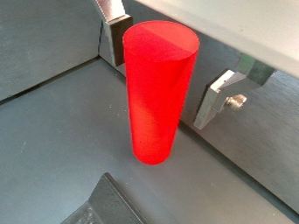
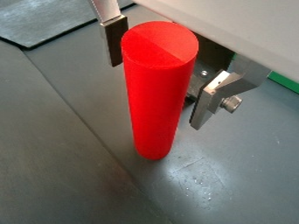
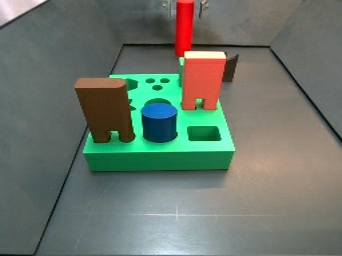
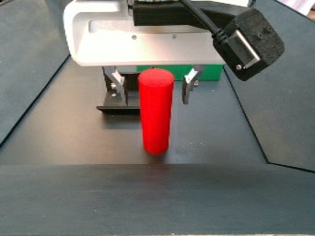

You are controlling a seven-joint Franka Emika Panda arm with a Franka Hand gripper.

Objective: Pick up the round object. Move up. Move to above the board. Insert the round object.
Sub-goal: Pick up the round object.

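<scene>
The round object, a tall bright red cylinder (image 1: pixel 158 92), stands upright on the dark floor; it shows in both wrist views (image 2: pixel 156 87) and both side views (image 3: pixel 183 28) (image 4: pixel 154 111). My gripper (image 4: pixel 153 87) is open and straddles its upper part, one silver finger (image 1: pixel 218 96) on each side with a small gap to the cylinder (image 2: pixel 212 98). The board (image 3: pixel 201 155), a flat green block with holes, lies apart from the cylinder, nearer the camera in a side view. Only a green sliver of it (image 4: pixel 209 74) shows behind the gripper.
On the board stand a brown block (image 3: pixel 104 108), a short dark blue cylinder (image 3: pixel 160 122) and a salmon-red legged block (image 3: pixel 203 80). The dark fixture (image 4: pixel 120 103) stands just behind the red cylinder. Sloped grey walls (image 3: pixel 305 90) bound the floor.
</scene>
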